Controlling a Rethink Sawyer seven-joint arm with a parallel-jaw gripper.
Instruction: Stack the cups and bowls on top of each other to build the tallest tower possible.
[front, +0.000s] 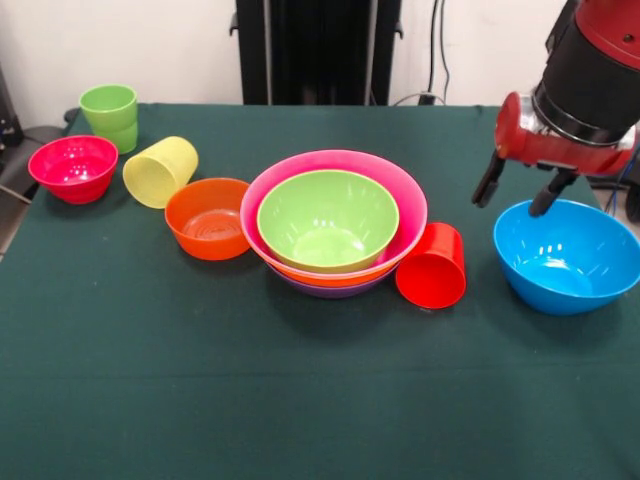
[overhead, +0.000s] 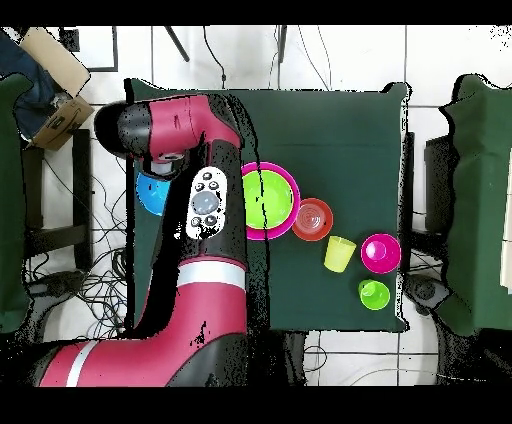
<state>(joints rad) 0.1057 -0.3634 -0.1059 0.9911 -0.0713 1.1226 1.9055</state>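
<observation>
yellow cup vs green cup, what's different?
Pose: the yellow cup lies on its side, mouth toward the camera in the front view; the green cup stands upright, mouth up.
Place: the green cup sits at the table's corner behind the magenta bowl; the yellow cup lies between that bowl and the small orange bowl.
Shared: both are small, glossy, tapered cups, not yet stacked.

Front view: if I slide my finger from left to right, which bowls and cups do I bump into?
Magenta bowl → green cup → yellow cup → small orange bowl → the tower of nested big bowls → red cup → blue bowl, with the robot's hand above it.
</observation>
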